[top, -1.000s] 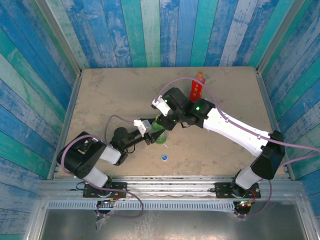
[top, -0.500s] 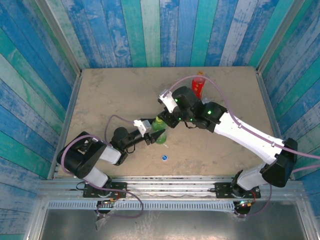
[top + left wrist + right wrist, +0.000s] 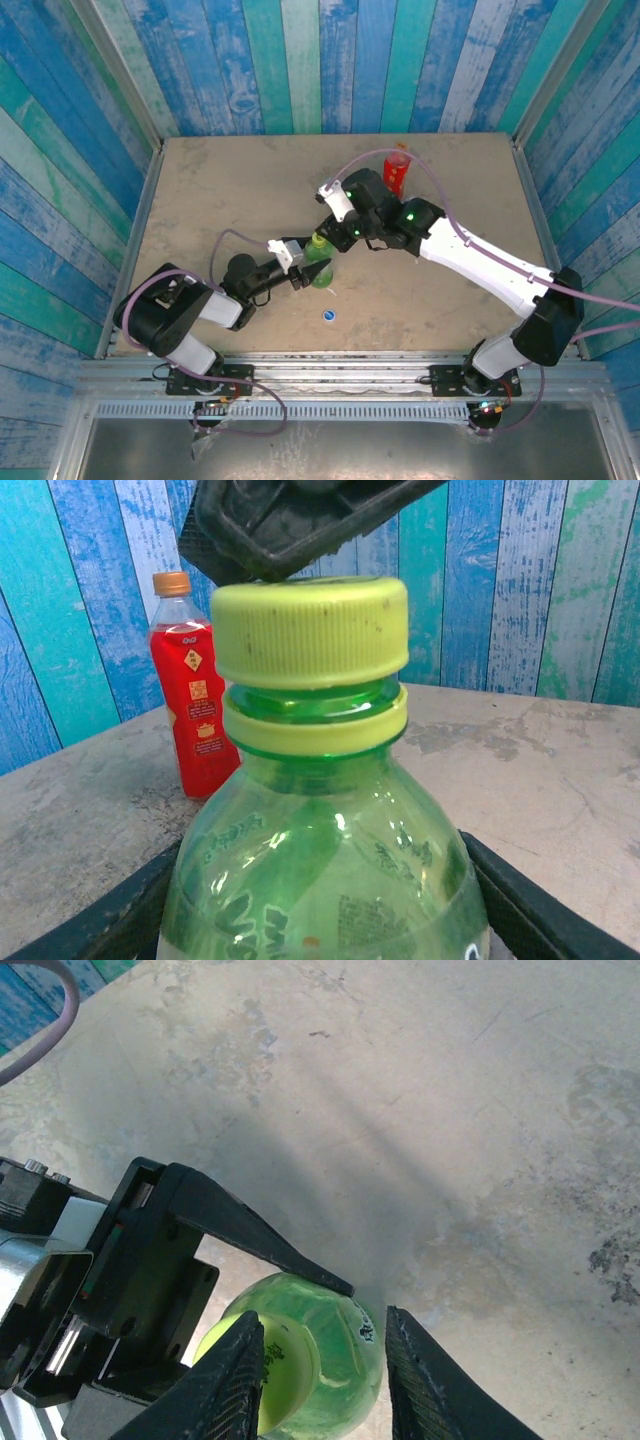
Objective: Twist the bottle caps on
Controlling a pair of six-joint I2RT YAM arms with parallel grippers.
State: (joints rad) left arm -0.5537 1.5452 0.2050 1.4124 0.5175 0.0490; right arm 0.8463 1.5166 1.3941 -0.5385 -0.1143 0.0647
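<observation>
Green bottle: The green bottle (image 3: 320,880) stands upright near the middle of the table (image 3: 220,190), in front of my 2 arms.
Left gripper: My left gripper (image 3: 312,272) is clamped on the green bottle's body, 1 finger on each side, steadying it.
Yellow-green cap: The yellow-green cap (image 3: 312,630) sits level on the green bottle's neck. A strip of neck shows between the cap and the ring below, so I judge it is not yet turned fully down.
Right gripper: My right gripper (image 3: 322,1380) hangs over the bottle top with its fingers partly apart above the cap. Whether the pads are actually touching the cap I cannot tell.
Red bottle: The red bottle (image 3: 195,720) stands upright toward the far edge of the table, well apart from the green one.
Orange cap: The orange cap (image 3: 171,583) is on the red bottle's neck and looks seated. I count that 1 as done, though I can't judge how tight it is.
Blue cap: The blue cap (image 3: 329,316) lies loose on the table, between the green bottle and the arm bases.
Progress: By my reckoning, 1 cap is finished, 1 is in hand and 1 is untouched, so I am roughly midway.
</observation>
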